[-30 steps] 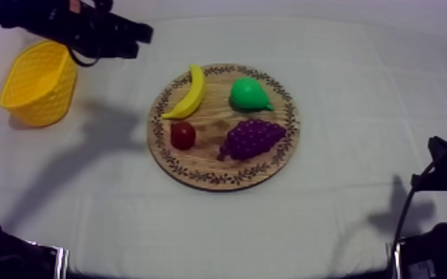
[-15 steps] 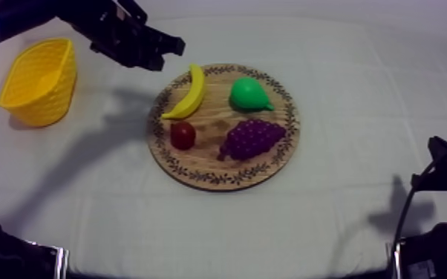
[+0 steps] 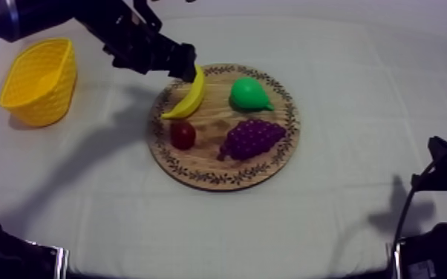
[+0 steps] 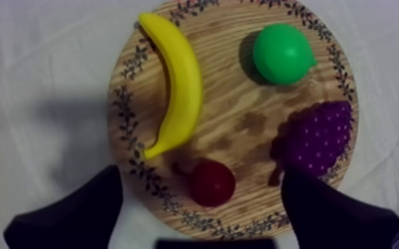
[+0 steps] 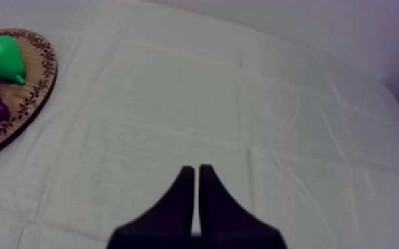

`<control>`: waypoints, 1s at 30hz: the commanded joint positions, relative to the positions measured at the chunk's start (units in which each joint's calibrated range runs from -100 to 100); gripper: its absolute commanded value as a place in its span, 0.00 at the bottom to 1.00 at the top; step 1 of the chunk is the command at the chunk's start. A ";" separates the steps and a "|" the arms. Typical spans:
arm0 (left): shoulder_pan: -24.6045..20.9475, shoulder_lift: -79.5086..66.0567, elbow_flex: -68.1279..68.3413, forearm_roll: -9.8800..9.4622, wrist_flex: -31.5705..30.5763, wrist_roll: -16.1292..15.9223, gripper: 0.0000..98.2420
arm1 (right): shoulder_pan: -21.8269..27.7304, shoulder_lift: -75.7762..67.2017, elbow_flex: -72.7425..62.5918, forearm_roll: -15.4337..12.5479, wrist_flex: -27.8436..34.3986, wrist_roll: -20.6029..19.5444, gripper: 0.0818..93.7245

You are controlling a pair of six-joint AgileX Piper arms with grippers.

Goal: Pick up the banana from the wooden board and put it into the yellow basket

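Left tool [image 3: 187,71]: open, its black fingers [image 4: 76,215] spread wide with nothing between them. In the top view it sits over the far-left rim of the board, at the banana's far tip; contact with the fruit cannot be judged.
Left tool, wrist view [image 4: 201,177]: the two fingers stand on either side of the board's near edge, with the small red fruit between them.
Right tool [image 5: 195,173]: closed on nothing, its fingers pressed together in a narrow wedge over bare cloth, well apart from the board.
Banana [image 3: 186,95]: lies flat on the left part of the round wooden board [image 3: 226,180], curving along the patterned rim.
Yellow basket [image 3: 37,81]: stands at the left side of the desk [image 3: 345,89], well apart from the board.
Pear [image 3: 249,94]: green, on the far-right part of the board, beside the banana.
Grapes [image 3: 252,137]: purple bunch on the near-right part, just beside the pear.
Small red fruit [image 3: 183,134]: on the near-left part, near the banana's lower tip.
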 commanded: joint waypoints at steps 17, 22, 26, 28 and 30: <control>-0.98 17.22 -15.07 2.66 6.64 -0.71 0.98 | 0.03 -0.04 -0.03 -0.02 0.00 0.00 0.01; -1.11 22.58 -18.45 2.90 8.33 -0.98 0.96 | 0.03 -0.04 -0.03 -0.02 0.00 0.00 0.01; -1.42 26.43 -20.87 3.33 10.59 -1.39 0.95 | 0.03 -0.04 -0.03 -0.02 0.00 0.00 0.01; -1.58 28.05 -22.09 3.74 11.55 -1.94 0.94 | 0.03 -0.04 -0.03 -0.02 0.00 0.00 0.01; -1.71 29.48 -23.47 4.11 12.65 -2.45 0.92 | 0.03 -0.04 -0.03 -0.02 0.00 0.00 0.01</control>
